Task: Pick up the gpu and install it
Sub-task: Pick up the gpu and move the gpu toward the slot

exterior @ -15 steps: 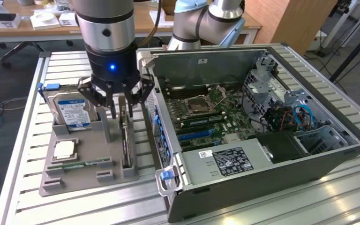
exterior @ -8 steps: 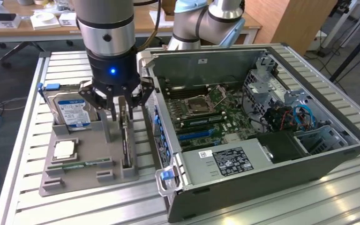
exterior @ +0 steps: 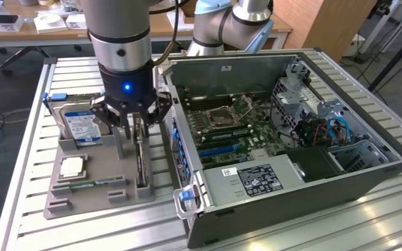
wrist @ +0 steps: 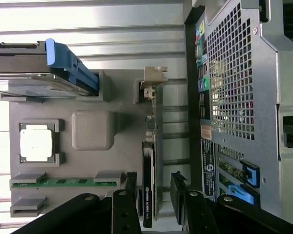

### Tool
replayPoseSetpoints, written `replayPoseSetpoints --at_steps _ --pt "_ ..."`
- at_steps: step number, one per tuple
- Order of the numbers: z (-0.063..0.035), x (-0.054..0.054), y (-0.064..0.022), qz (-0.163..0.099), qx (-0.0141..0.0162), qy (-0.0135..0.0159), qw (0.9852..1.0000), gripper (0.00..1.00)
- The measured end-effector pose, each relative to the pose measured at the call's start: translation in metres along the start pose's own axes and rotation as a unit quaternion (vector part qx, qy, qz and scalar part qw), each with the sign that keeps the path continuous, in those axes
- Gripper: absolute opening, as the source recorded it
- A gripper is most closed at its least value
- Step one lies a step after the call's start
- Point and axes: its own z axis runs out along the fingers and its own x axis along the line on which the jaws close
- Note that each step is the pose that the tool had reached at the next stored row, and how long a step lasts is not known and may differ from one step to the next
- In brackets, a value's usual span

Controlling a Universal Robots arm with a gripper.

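Grey tray (exterior: pixel 96 172) holds the gpu (wrist: pixel 149 165) on edge, just beside the computer case (exterior: pixel 222 73) with a narrow gap between. I see the gripper (wrist: pixel 155 195) spread, fingers (wrist: pixel 178 187) straddling the card, not touching it. I can't read the card's white print.

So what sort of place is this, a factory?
Most likely a robotics lab or workshop, not a factory line. A robot arm hangs over a slotted aluminium table bearing an open computer case and a grey tray of parts, with cluttered desks behind.
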Motion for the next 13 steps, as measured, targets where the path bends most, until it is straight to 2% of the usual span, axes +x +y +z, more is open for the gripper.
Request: replayPoseSetpoints --at_steps 13 --pt "0.0212 0.000 -0.0009 0.000 0.0000 0.0000 1.0000 0.41"
